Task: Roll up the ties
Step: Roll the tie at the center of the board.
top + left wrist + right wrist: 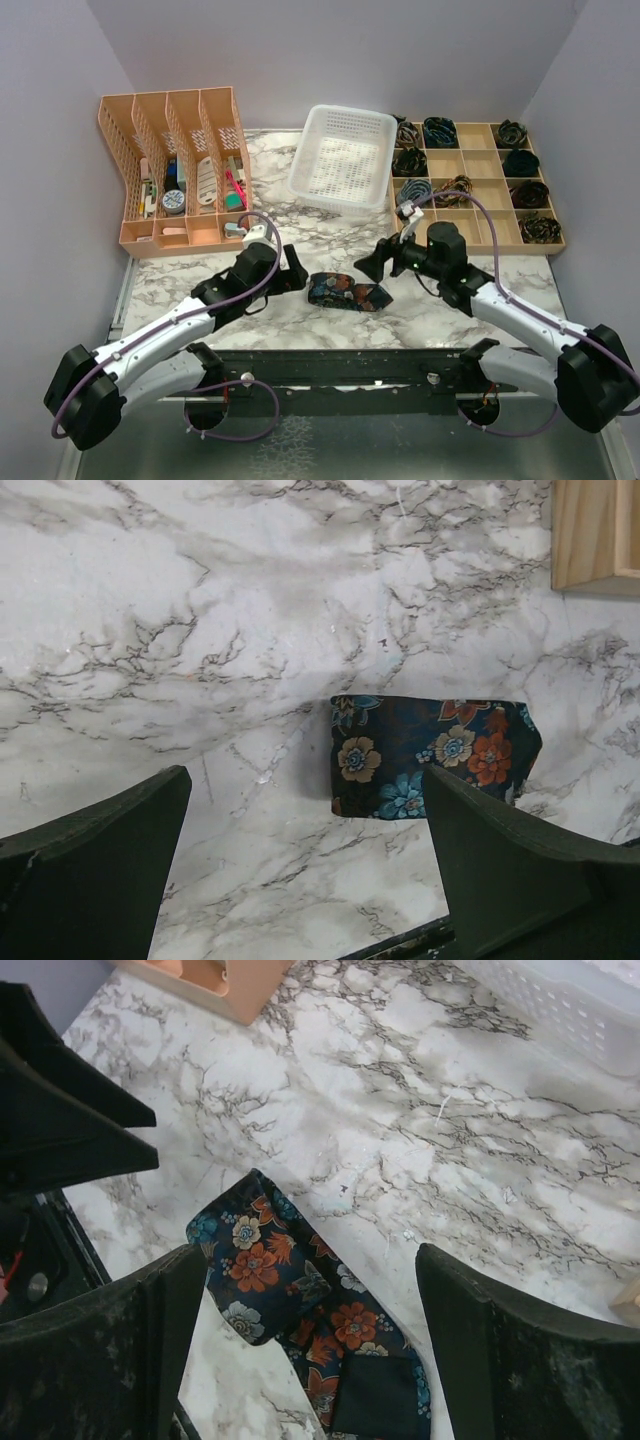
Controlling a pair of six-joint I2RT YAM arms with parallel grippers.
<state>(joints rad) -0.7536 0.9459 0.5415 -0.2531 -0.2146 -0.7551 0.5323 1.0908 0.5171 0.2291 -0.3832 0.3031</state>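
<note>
Working position, seen from above. The tie (pixel 348 292) lies bunched in a short flat bundle on the tabletop (pixel 330 235), close to the middle of the near edge. Its long axis runs roughly parallel to that edge.

The left gripper (pixel 296 274) sits just beside the bundle's left end, and the right gripper (pixel 372 262) hangs over its right end, so the cloth is between the two tools. Both grippers are spread wide and hold nothing.

Judged from the wrist views, your right arm is the better placed. In its camera the cloth runs slantwise down the gap between the fingers (pixel 520 1360), whereas in the left wrist view the bundle is offset toward the right-hand finger (pixel 530 880), with bare marble in the middle of the gap.

The right wrist view alone shows the layering: a pointed end folded over toward the left arm, and a plain dark lining patch (pixel 375 1400) turned upward at the near end. The left wrist view shows only a compact floral rectangle. The overhead view alone shows the whole divided tray (pixel 480 232) at the far right corner, holding coiled ties.
</note>
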